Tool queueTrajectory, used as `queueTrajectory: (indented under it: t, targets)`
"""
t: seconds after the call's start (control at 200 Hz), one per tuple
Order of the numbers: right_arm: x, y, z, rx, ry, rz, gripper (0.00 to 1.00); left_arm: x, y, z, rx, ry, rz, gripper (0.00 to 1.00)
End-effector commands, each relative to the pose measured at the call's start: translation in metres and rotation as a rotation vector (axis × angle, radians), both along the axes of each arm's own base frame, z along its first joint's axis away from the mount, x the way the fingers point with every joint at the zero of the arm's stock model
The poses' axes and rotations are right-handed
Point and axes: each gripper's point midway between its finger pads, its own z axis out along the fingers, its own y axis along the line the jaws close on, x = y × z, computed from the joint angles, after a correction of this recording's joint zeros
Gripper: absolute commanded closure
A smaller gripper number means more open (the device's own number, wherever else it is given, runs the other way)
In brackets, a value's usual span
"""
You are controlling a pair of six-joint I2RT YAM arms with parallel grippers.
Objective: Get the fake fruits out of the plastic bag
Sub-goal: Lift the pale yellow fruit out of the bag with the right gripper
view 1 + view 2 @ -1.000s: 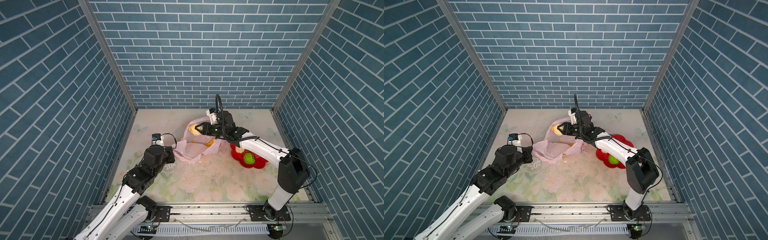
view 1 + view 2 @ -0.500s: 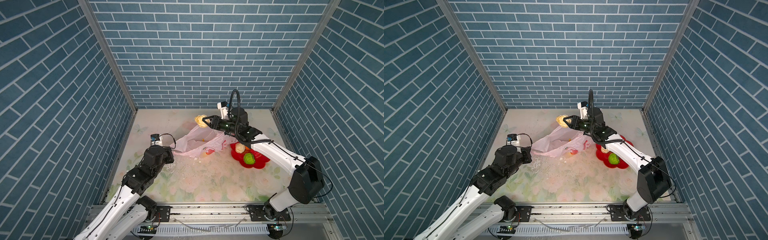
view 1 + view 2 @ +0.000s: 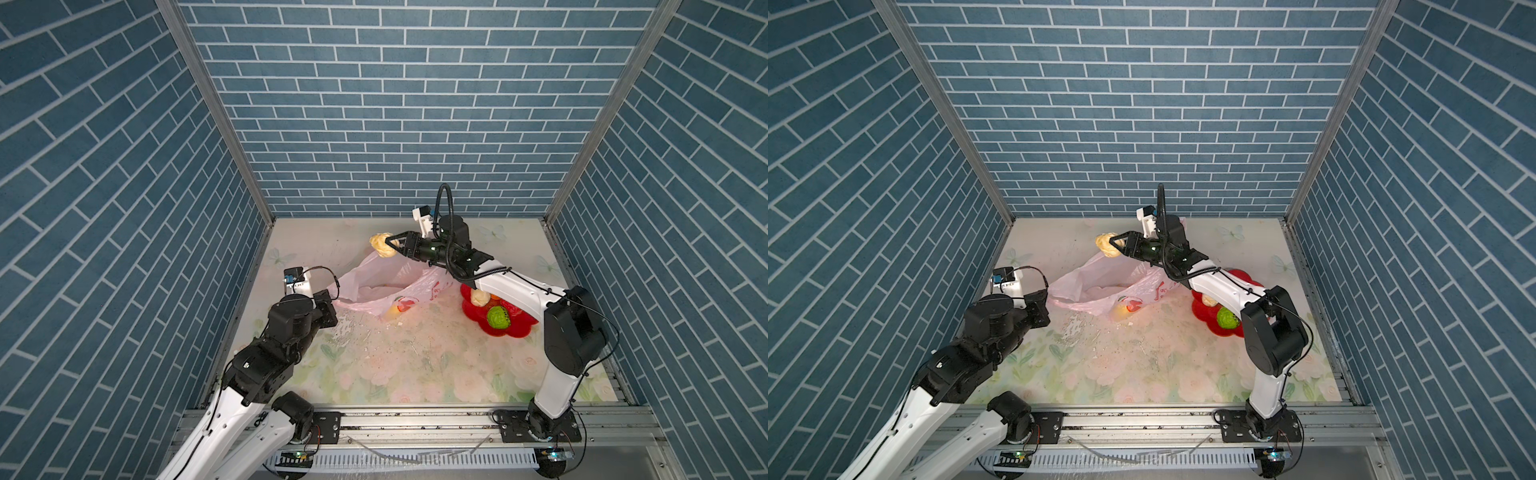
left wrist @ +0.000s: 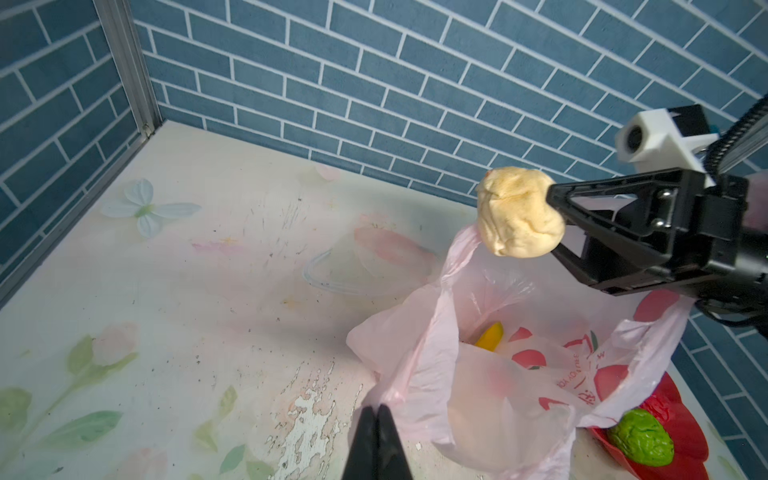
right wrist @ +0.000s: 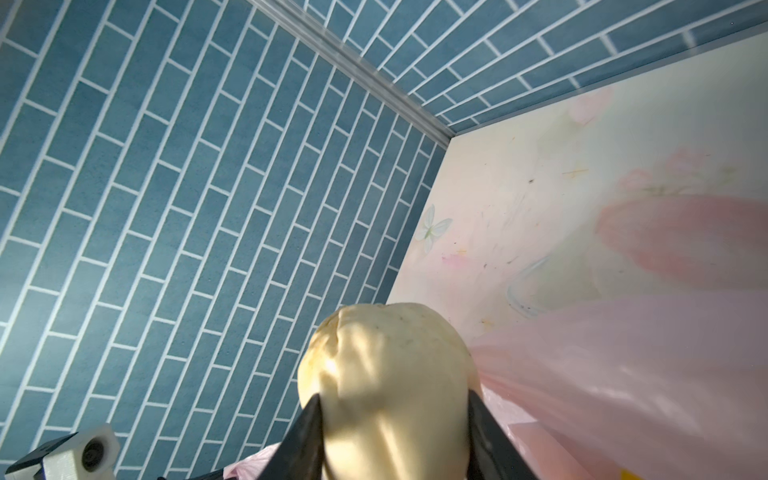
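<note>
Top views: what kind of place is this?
Probably a staged robot test cell, not a real room: blue brick-print wall panels framed by aluminium posts, a flower-print tabletop, and a metal mounting rail along the front.

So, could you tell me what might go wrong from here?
A handle of the bag reaches up to the lump in the right gripper; if snagged, carrying the lump off could drag the bag against the left gripper, shut on its edge. The lump is gripped near one end, so it may slip.

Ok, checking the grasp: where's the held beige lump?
The beige lump is in the right gripper, mid-air above the far rim of the plastic bag, mid-scene in both top views.
</note>
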Motion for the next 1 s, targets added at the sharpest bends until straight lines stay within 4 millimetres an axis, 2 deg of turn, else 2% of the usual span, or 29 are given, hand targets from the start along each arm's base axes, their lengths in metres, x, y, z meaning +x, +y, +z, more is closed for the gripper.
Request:
queueTrajectory:
  t: [0.0, 0.13, 0.24, 0.385, 0.57, 0.9, 0.995]
  targets:
    - [-0.017, 0.026, 0.053, 0.125, -0.056, 0.1, 1.0, -0.003, 0.008, -0.002, 0.04, 0.009, 0.024, 0.98]
    - [-0.026, 0.037, 0.046, 0.123, -0.029, 0.117, 1.0, 0.001, 0.013, -0.001, 0.047, -0.014, 0.058, 0.98]
    - [-0.034, 0.033, 0.039, 0.139, 0.005, 0.106, 1.0, 0.004, 0.017, 0.0, 0.045, -0.037, 0.089, 0.98]
    - [-0.048, 0.021, 0.05, 0.156, 0.002, 0.104, 1.0, 0.009, 0.015, -0.005, 0.041, -0.042, 0.1, 0.98]
    - [-0.053, -0.016, 0.076, 0.056, -0.075, 0.041, 1.0, 0.007, 0.015, -0.009, 0.049, -0.014, 0.096, 0.98]
    - [-0.014, -0.105, 0.137, -0.013, -0.169, -0.134, 1.0, -0.001, 0.017, -0.012, 0.036, 0.007, 0.084, 0.97]
    - [-0.006, -0.13, 0.141, -0.044, -0.178, -0.193, 1.0, -0.004, 0.019, -0.012, 0.037, 0.01, 0.087, 0.97]
